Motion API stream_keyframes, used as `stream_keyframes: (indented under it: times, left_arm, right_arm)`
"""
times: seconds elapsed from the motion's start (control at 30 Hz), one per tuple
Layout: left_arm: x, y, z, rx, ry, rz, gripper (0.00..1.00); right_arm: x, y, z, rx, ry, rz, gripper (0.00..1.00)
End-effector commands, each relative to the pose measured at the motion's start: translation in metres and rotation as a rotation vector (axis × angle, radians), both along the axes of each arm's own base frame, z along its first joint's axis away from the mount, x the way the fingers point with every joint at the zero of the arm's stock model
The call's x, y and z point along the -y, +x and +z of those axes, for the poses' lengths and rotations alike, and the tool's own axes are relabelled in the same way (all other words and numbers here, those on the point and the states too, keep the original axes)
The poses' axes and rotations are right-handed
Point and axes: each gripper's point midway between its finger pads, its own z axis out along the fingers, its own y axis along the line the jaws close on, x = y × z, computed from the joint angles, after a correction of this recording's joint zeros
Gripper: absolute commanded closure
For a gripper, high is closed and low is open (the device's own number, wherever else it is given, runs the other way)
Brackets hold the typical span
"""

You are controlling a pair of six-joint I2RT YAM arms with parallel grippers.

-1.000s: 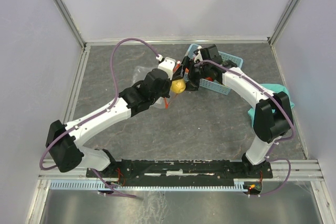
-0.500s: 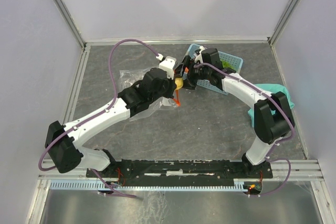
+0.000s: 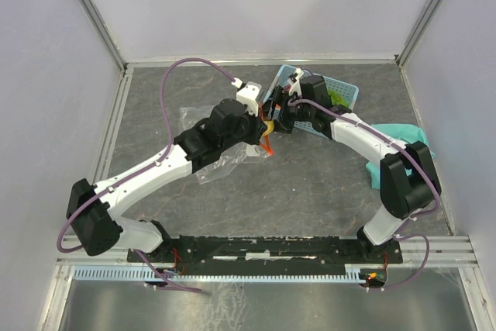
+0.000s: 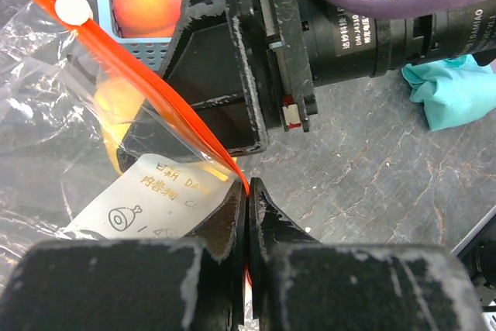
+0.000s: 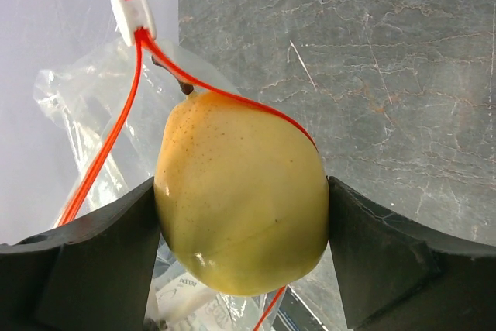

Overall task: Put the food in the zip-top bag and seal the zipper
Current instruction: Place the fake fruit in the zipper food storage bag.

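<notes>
arms (image 3: 147, 172): white shells, black joints; cables (image 3: 163, 91): purple; left hand (image 4: 246, 195): black, scuffed

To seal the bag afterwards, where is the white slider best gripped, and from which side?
Pinch the white slider across its two broad faces, astride the orange zipper strip. Probably come from the strip's far end, opposite the left hand, which pinches the strip partway along. There the slider stands clear of the yellow fruit in the right hand.

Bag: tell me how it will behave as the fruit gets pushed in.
Likely floppy: the bag is thin, crinkled film and sags from the zipper, which the shut left gripper pinches partway along. It probably weighs little and would fold rather than resist a push. The mouth may collapse around the fruit, since only one side is held.
</notes>
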Motion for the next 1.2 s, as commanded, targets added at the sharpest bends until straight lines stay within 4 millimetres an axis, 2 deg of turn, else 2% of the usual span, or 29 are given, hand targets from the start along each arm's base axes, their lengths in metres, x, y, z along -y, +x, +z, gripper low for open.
stream_keyframes:
  times: [0.0, 0.27, 0.4, 0.57, 0.83, 1.03, 1.17]
  left_arm:
    - [-0.001, 0.006, 0.03, 0.034, -0.105, 0.028, 0.97]
    - [-0.012, 0.012, 0.049, 0.013, -0.206, 0.016, 0.97]
    - [-0.013, 0.012, 0.056, 0.0, -0.255, -0.007, 0.97]
    - [-0.018, 0.018, 0.056, -0.031, -0.284, -0.015, 0.97]
    - [-0.018, 0.024, 0.048, -0.074, -0.312, -0.046, 0.97]
    - [-0.004, 0.011, 0.035, -0.118, -0.309, -0.155, 0.97]
    - [0.002, 0.001, 0.015, -0.176, -0.319, -0.195, 0.97]
  right_arm:
    - [-0.003, -0.001, 0.038, 0.187, 0.049, 0.041, 0.65]
    - [-0.001, -0.003, 0.052, 0.378, 0.043, 0.087, 0.65]
    - [-0.003, -0.005, 0.05, 0.425, 0.027, 0.11, 0.65]
    - [-0.002, -0.006, 0.042, 0.446, -0.02, 0.12, 0.65]
    - [-0.004, -0.007, 0.034, 0.507, -0.1, 0.153, 0.65]
    - [-0.011, -0.004, 0.026, 0.481, -0.117, 0.141, 0.65]
    - [-0.012, 0.005, 0.027, 0.416, -0.068, 0.04, 0.66]
